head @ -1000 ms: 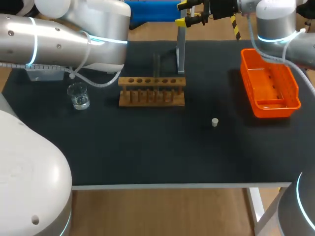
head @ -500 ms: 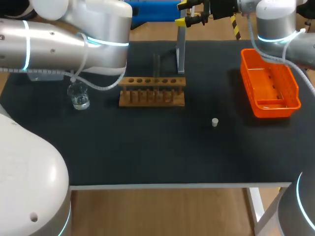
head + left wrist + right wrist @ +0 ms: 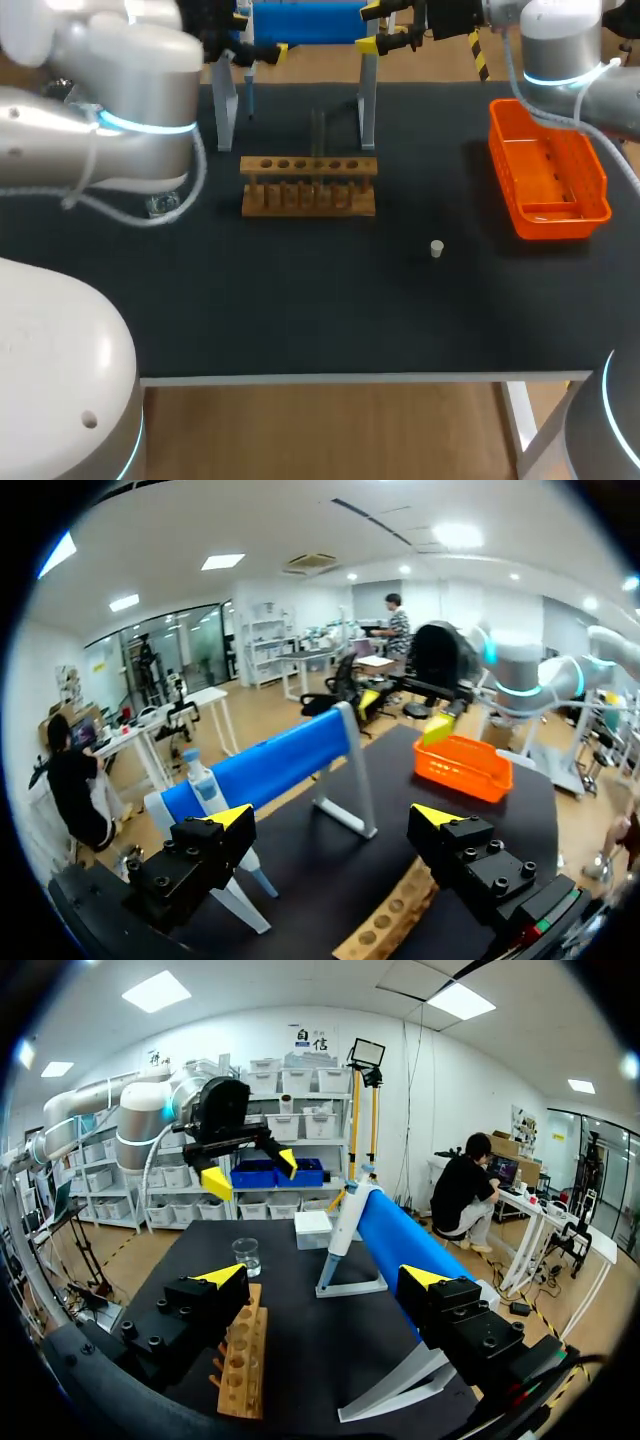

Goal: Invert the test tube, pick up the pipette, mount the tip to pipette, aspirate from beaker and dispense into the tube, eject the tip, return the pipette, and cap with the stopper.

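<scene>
A wooden test tube rack point(image 3: 308, 185) stands mid-table, with a small white stopper point(image 3: 437, 249) lying to its front right. The blue pipette stand point(image 3: 300, 20) runs along the back edge, and the pipette point(image 3: 345, 1222) leans on it near its left leg. My left arm covers most of the glass beaker point(image 3: 166, 206), which shows fully as the beaker point(image 3: 245, 1255) in the right wrist view. My left gripper point(image 3: 258, 48) is open and empty by the stand's left end. My right gripper point(image 3: 372, 28) is open and empty above the stand's right leg. I can make out a clear test tube at the rack.
An orange basket point(image 3: 548, 175) sits at the table's right side. The stand's two white legs point(image 3: 367, 110) rest on the black mat behind the rack. My bulky left arm point(image 3: 100, 120) hangs over the table's left part.
My left arm has swung left and up. Its gripper now shows at the blue stand's left end, and the arm covers most of the beaker. The right arm has not moved.
</scene>
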Robot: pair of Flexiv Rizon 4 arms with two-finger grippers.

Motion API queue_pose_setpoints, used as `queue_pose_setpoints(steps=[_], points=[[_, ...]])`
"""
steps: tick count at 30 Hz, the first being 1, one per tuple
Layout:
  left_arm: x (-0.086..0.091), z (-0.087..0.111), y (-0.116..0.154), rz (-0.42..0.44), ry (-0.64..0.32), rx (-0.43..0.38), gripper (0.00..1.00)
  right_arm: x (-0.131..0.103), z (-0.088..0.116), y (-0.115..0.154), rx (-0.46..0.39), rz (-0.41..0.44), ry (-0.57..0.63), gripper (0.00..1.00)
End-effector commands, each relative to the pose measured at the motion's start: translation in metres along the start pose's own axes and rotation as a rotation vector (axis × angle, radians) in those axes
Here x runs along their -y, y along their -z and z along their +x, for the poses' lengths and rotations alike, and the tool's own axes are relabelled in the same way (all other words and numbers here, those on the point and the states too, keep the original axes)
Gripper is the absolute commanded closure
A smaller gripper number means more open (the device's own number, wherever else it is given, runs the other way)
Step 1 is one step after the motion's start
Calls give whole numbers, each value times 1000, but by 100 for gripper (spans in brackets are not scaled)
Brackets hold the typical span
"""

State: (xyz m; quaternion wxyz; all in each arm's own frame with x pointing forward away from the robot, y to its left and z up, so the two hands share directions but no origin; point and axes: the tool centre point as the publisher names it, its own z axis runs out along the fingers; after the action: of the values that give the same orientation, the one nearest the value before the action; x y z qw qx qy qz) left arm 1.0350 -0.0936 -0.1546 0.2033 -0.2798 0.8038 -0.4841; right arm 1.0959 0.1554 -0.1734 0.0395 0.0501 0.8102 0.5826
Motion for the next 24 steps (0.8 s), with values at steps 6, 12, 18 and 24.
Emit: queue_pose_setpoints(steps=[6, 12, 18, 24], points=[[-36, 18, 41, 141, -82, -226, 0, -1, -1, 1, -4, 3, -1, 0], [-50, 20, 31, 124, -126, -292, 0, -1, -1, 1, -4, 3, -1, 0], [-56, 22, 13, 100, -162, -382, 0, -1, -1, 1, -4, 3, -1, 0], [-64, 28, -4, 53, -170, -436, 0, -1, -1, 1, -4, 3, -1, 0]])
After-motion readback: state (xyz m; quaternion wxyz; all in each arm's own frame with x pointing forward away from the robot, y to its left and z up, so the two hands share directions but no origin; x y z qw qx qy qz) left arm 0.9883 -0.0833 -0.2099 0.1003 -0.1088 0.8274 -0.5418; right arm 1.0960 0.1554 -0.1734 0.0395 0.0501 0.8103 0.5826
